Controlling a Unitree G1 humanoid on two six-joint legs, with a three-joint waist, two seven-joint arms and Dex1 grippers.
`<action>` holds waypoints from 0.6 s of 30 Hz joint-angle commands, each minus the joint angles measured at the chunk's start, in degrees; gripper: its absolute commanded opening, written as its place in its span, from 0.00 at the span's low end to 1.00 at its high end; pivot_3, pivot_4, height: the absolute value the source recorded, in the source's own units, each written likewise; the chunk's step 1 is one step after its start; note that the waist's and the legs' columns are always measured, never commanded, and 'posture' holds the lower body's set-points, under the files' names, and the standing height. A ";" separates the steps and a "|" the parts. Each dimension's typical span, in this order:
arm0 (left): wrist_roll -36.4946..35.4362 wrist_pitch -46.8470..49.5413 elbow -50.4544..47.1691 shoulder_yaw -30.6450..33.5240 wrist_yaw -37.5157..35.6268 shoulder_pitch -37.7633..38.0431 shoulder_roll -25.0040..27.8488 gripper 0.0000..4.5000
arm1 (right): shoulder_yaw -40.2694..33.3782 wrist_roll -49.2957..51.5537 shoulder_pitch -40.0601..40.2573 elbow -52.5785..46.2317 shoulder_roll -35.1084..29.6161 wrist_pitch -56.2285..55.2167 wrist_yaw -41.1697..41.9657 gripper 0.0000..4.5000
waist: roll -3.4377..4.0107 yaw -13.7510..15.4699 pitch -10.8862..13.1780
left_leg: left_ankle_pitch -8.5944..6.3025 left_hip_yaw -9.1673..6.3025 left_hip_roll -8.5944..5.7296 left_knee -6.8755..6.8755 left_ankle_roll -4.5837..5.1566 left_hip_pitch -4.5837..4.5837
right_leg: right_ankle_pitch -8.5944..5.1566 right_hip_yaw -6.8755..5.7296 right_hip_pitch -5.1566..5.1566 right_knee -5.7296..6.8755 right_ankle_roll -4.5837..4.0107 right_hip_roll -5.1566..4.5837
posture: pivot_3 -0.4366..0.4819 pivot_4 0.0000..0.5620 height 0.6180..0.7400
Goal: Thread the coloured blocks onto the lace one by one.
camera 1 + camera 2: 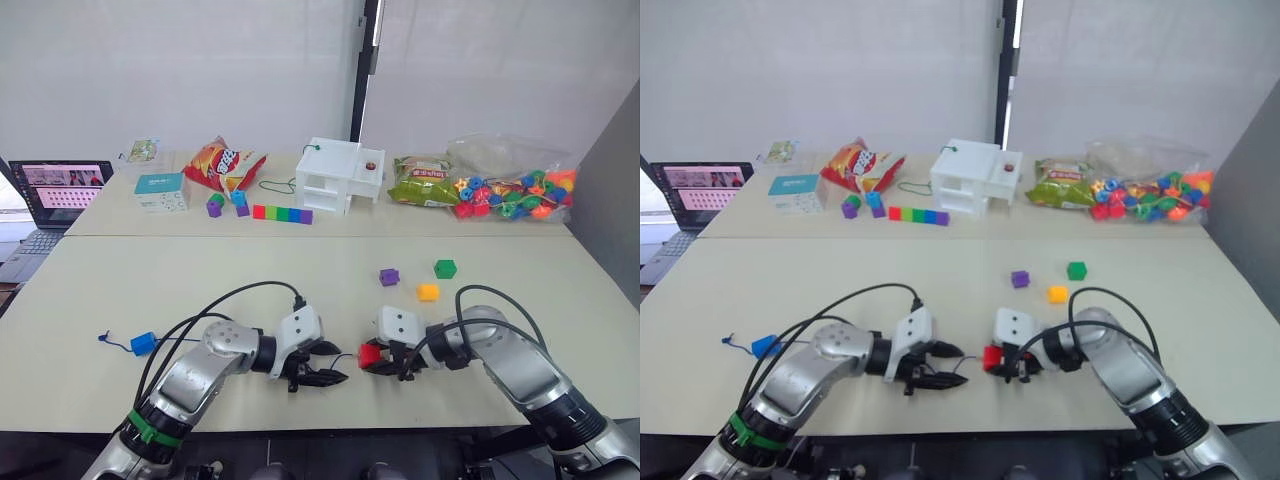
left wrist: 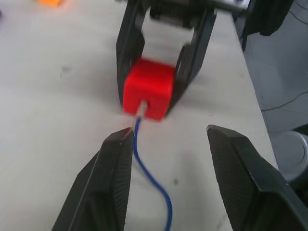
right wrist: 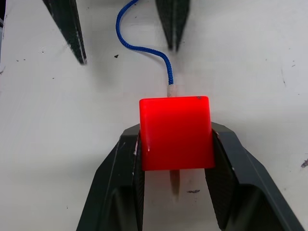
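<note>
I see the right gripper (image 3: 175, 163) grasping the red block (image 3: 176, 132) with the lace (image 3: 144, 48) tip through it; the left gripper (image 2: 168, 144) jaws are released.

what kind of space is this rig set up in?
Probably a lab or office test room, not a home. Two plain pale tables pushed together against a blank white wall, an open laptop at the left edge, and task props laid out along the back: a bag of beads and snack packets.
</note>
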 commanded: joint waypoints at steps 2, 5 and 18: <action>1.40 -3.12 -0.19 0.72 2.73 0.69 -0.39 0.57 | 1.01 -0.18 0.47 -0.30 -0.22 0.35 0.27 0.26 | 0.00 0.21 0.00 | 0.00 0.00 0.00 0.00 0.00 0.00 | 0.00 -0.01 0.00 0.00 0.00 -0.02 | 0.48 0.27 1.00; 2.60 -4.22 0.94 0.21 3.99 0.78 -0.77 0.57 | 0.90 -0.12 0.35 -0.29 -0.32 0.38 0.32 0.26 | 0.00 0.18 0.00 | 0.00 0.00 -0.01 0.01 0.00 0.00 | 0.00 -0.01 0.01 0.01 0.00 -0.03 | 0.48 0.27 1.00; 2.72 -7.89 4.46 -1.25 2.26 -0.96 -3.13 0.01 | 0.53 0.19 0.10 -1.02 -0.47 1.11 0.28 0.26 | -0.01 0.25 -0.01 | 0.00 0.00 -0.02 0.01 0.00 0.00 | 0.00 -0.02 0.02 0.01 0.00 -0.03 | 0.48 0.27 1.00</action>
